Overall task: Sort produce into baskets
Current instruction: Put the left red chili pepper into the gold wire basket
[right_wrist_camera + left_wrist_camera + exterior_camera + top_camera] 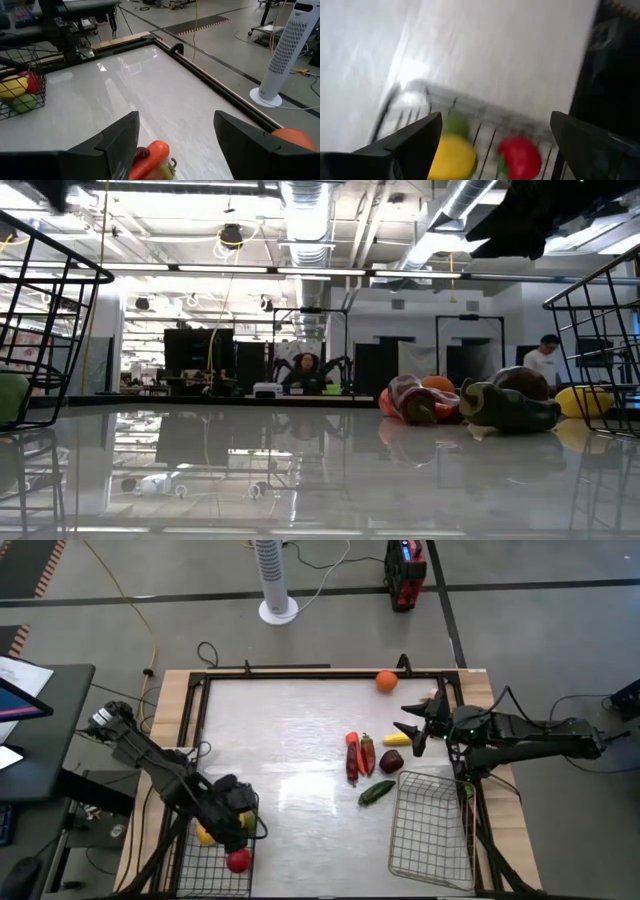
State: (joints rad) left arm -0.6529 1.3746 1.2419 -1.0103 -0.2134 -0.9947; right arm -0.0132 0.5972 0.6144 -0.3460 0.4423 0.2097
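Note:
My left gripper (238, 812) is open and empty over the left wire basket (212, 865), which holds a yellow lemon (451, 158), a green lime (456, 125) and a red apple (521, 157). My right gripper (412, 732) is open and empty above the table's right part, beside a long yellow piece (395, 739) and a dark plum (391, 761). A carrot (352, 756), a red pepper (367, 752) and a green piece (376, 793) lie on the table to its left. An orange (386, 681) lies near the far edge. The right basket (432, 830) holds a green piece.
A raised dark frame (300, 673) runs round the white table top. The table's middle and left part (270, 730) are bare. In the low view the produce pile (470, 400) lies to the right, with basket walls (40, 330) at both sides.

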